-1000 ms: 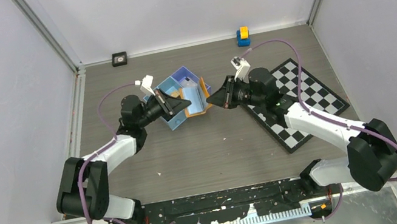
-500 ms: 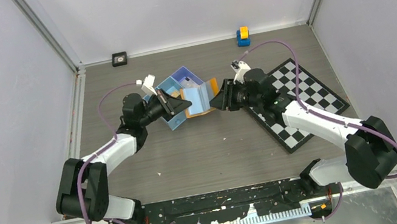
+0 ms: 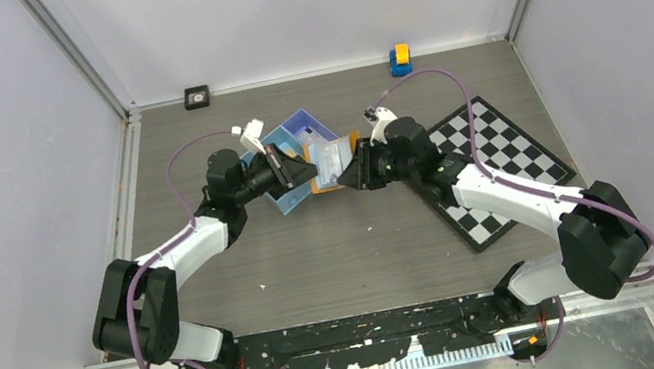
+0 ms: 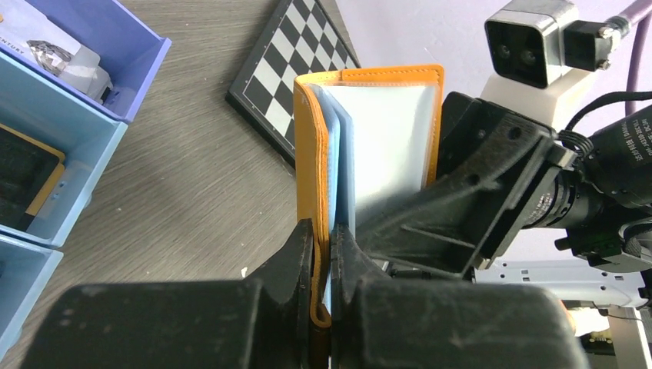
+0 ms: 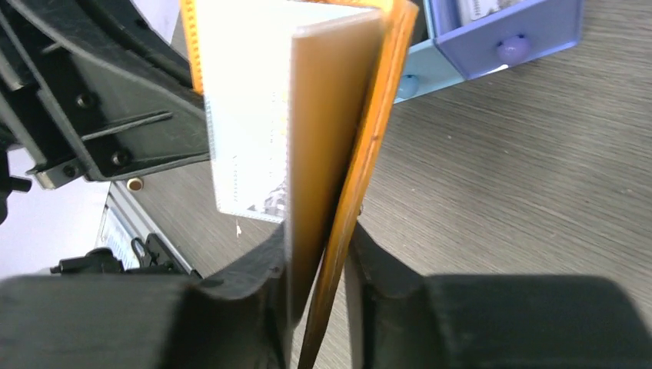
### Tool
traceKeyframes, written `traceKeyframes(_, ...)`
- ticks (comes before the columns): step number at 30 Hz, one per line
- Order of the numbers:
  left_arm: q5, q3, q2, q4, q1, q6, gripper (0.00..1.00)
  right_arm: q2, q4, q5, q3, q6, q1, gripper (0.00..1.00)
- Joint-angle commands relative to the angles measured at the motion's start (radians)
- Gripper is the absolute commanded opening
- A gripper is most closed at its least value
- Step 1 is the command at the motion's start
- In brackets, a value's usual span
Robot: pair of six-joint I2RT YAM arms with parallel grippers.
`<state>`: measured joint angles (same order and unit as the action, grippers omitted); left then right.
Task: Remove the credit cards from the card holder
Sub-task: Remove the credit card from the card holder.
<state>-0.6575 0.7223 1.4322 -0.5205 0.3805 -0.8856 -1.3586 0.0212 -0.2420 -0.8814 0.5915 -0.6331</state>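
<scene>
The card holder (image 4: 310,154) looks like matt stitched leather; the table (image 4: 192,177), matt wood-grain.

Nothing could be read: faint print on the pale card (image 5: 246,115) and on the packet (image 4: 69,61) at eleven o'clock was too blurred.

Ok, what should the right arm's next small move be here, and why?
Probably close the right end effector on the cover edge it straddles. The small orange leather-look folding card holder hangs open above the grey wood-grain table, clamped only by the left end effector on its other cover; the right jaws look slightly apart, and the thin pale cards sit inside.
</scene>
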Motion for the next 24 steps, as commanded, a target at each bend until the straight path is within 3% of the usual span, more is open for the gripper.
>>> traceKeyframes(1,-0.025,0.042,-0.006,-0.027,0.006,0.008,0.0,0.027,0.003,0.059,-0.038,-0.015,-0.005,0.26)
traceKeyframes(4,-0.031,0.042,0.0,-0.035,0.006,-0.006,0.03,0.043,0.01,0.078,-0.027,-0.009,-0.005,0.18)
traceKeyframes(6,-0.034,0.04,0.0,-0.038,0.006,-0.014,0.1,0.051,0.015,0.079,-0.023,-0.008,-0.005,0.13)
traceKeyframes(10,-0.034,0.036,-0.003,-0.039,0.005,-0.025,0.45,0.06,0.018,0.078,-0.019,-0.009,-0.004,0.06)
traceKeyframes(13,-0.026,0.033,-0.012,-0.033,0.005,-0.022,0.59,0.062,0.017,0.075,-0.021,-0.009,-0.005,0.03)
traceKeyframes(24,0.0,0.005,-0.051,-0.047,-0.005,-0.031,0.83,0.072,0.012,0.095,-0.019,-0.009,-0.005,0.01)
